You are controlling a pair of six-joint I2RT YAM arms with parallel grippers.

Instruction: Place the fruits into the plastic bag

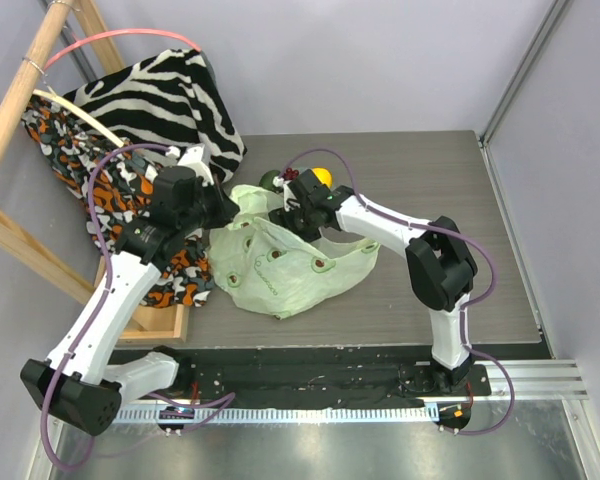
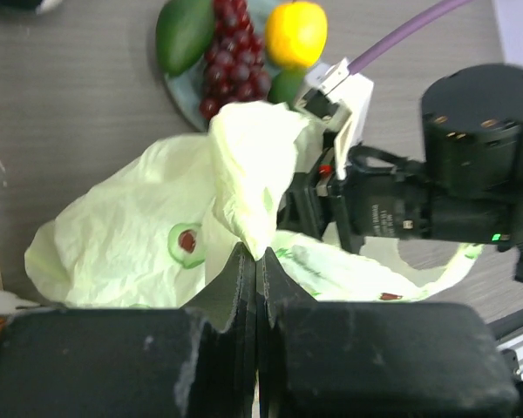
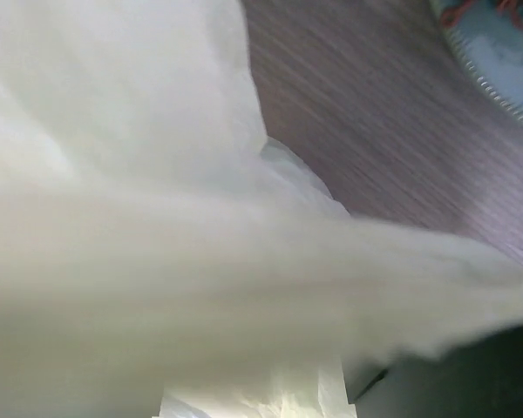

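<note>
We count one plastic bag on the one worktop. One grey-blue plate carries four fruits that we can make out: one avocado, one grape bunch, one lemon and one lime, partly hidden. We see two cloths, one zebra-striped cloth and one orange-patterned cloth. There are two arms, the left arm and the right arm.
</note>
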